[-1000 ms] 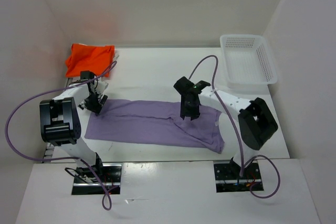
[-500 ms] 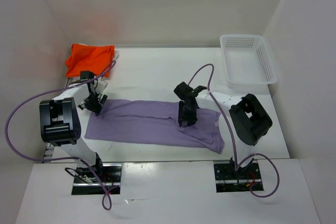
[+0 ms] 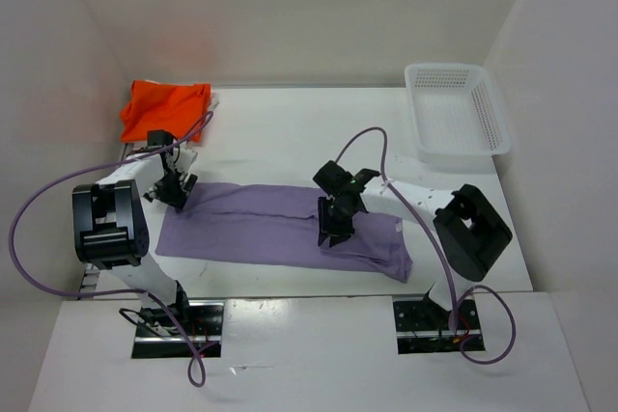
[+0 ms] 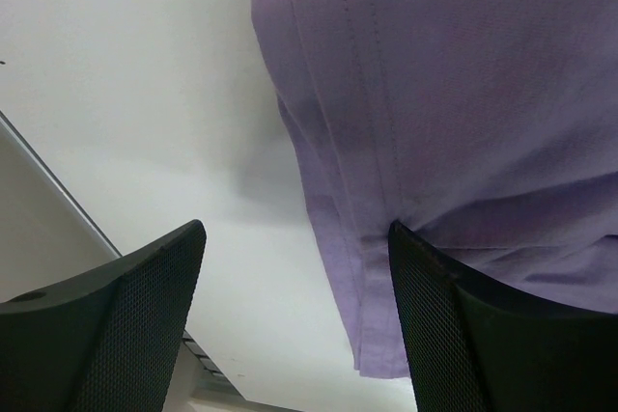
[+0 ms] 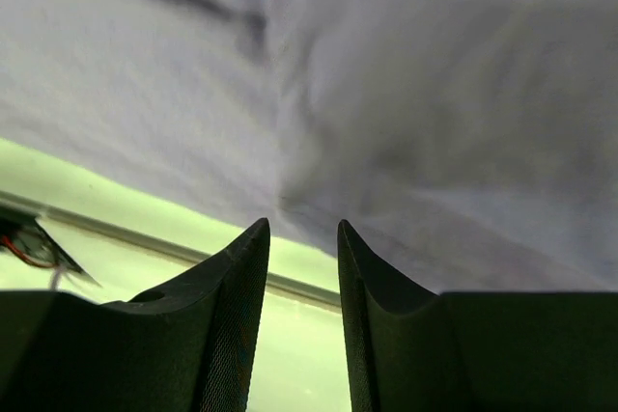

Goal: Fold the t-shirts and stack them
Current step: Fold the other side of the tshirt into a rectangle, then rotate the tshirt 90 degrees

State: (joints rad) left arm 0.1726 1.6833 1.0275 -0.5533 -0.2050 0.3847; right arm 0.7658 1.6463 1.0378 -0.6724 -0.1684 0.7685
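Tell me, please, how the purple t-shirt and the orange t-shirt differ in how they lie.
The purple t-shirt lies spread in a long strip across the middle of the table; the orange t-shirt sits as a compact bundle in the far left corner. The purple one covers far more table than the orange one. Both rest on the table.

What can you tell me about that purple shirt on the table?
The purple t-shirt is thin, soft cloth, folded into a long, creased strip lying flat across the table. A stitched hem shows at its left end, where the open left pincer straddles its edge. The right pincer hangs over its right half.
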